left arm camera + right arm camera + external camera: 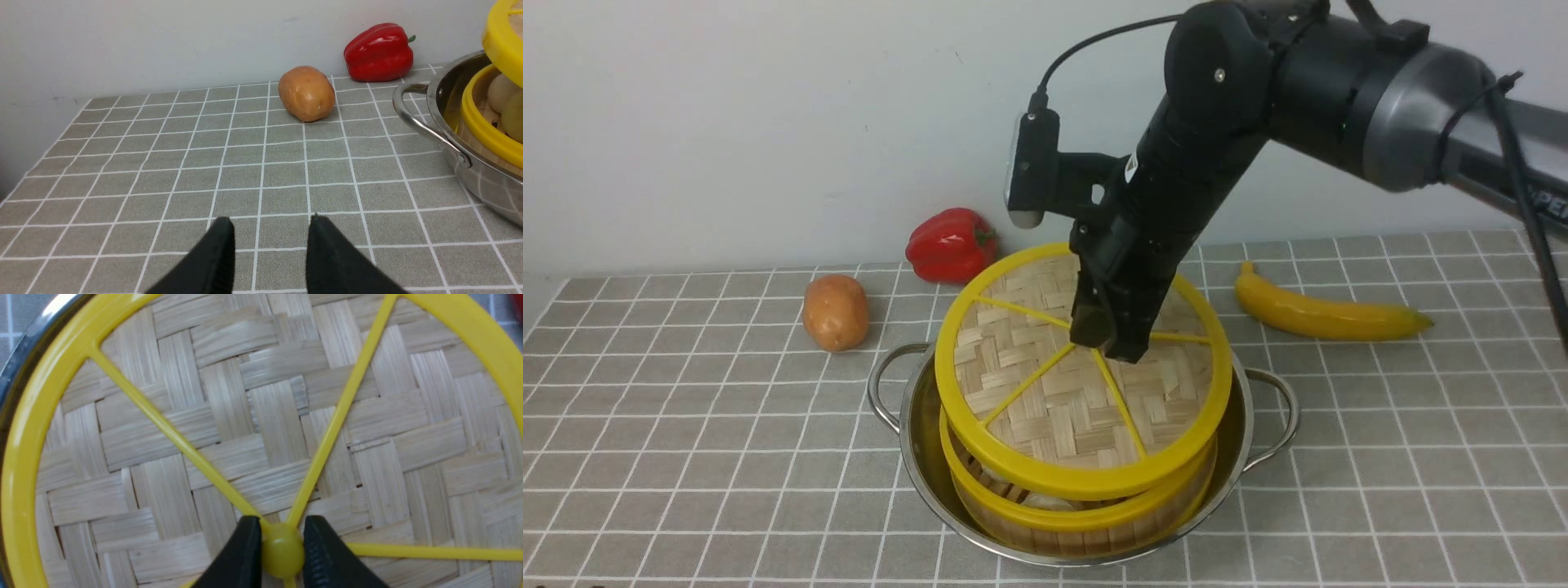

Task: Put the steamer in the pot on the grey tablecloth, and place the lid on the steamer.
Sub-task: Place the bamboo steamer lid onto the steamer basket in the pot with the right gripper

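Observation:
The steel pot (915,425) stands on the grey tablecloth (686,457), and the steamer (1078,523) sits inside it. In the left wrist view pale dumplings show over the steamer (478,122) rim. The woven lid (1062,400) hangs tilted just above the steamer, its far edge raised. My right gripper (1104,333) is shut on the lid's yellow central hub (282,550), with a black finger on each side. My left gripper (269,228) does not show in the front view; it hovers open and empty over bare cloth, apart from the pot (449,134).
A potato (835,312) lies on the cloth left of the pot, with a red bell pepper (952,243) behind it near the wall. A banana (1327,314) lies to the right. The right arm reaches in from the upper right.

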Action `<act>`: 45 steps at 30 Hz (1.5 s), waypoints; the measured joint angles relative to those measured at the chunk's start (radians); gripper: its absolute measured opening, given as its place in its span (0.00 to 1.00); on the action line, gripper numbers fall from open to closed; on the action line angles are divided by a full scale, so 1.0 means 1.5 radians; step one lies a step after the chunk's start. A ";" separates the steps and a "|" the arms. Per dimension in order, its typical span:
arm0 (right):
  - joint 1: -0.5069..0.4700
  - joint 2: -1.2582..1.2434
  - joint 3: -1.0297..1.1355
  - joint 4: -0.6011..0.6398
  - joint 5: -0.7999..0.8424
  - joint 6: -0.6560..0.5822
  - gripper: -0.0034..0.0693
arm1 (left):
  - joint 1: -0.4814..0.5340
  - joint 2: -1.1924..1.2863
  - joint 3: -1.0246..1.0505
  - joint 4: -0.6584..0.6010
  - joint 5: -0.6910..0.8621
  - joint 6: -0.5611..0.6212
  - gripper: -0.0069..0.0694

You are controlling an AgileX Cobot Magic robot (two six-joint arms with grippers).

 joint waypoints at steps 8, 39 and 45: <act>0.000 0.030 0.000 0.018 0.000 -0.030 0.25 | 0.000 0.000 0.000 0.000 0.000 0.000 0.41; 0.000 0.052 -0.016 0.016 0.005 -0.057 0.25 | 0.000 0.000 0.000 0.000 0.000 0.000 0.41; 0.000 0.052 -0.016 0.015 0.005 -0.071 0.25 | 0.000 0.000 0.000 0.000 0.000 0.000 0.41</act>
